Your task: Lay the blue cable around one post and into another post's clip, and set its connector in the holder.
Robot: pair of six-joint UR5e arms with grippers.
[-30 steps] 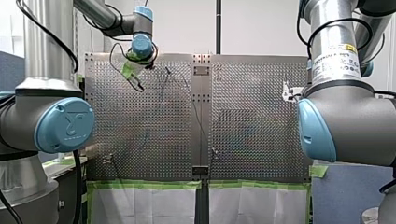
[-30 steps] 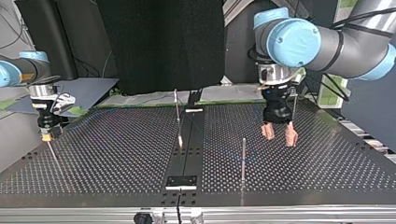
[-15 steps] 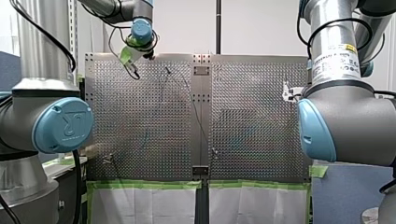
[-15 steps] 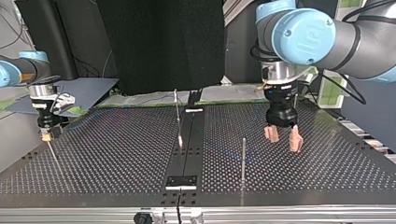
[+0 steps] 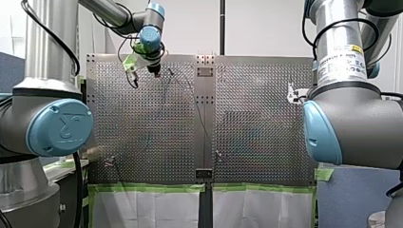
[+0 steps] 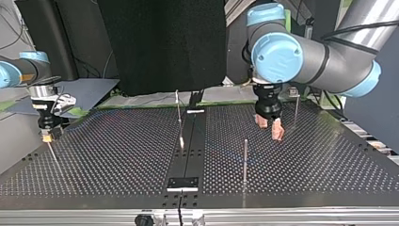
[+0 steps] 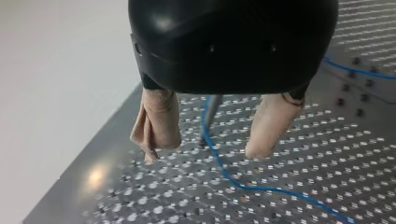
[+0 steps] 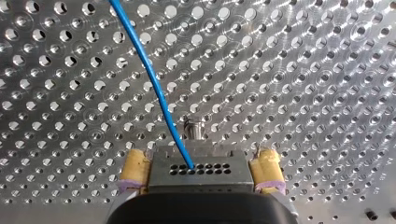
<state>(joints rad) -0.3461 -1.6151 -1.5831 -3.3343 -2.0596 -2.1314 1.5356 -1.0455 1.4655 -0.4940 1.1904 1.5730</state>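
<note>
- Front view: my left gripper (image 5: 144,76) hangs over the desk (image 5: 256,123) at eleven o'clock, close to its far edge. My right arm (image 5: 351,123) fills the three o'clock side.
- Top view: the left gripper sits at three o'clock with its beige fingers (image 6: 278,133) spread and their tips low over the holes. I cannot tell whether they touch the desk. A far post (image 6: 296,109) stands just beside them at their three o'clock. A near post (image 6: 245,159) stands apart at their seven o'clock. My right gripper (image 6: 47,136) is at nine o'clock, by the desk's edge.
- Left wrist view: the fingers are spread and pinch nothing. The blue cable (image 7: 222,167) lies on the desk and runs between them. It passes right beside a metal post (image 7: 211,109) that stands ahead, between the two pads.
- Right wrist view: my yellow-padded fingers (image 8: 134,169) are pressed against both sides of the connector (image 8: 196,169) and pinch it. The blue cable leaves the connector and runs ahead over the desk, towards the fingers' eleven o'clock. A metal stud (image 8: 194,128) stands just ahead of the connector, beside the cable.
</note>
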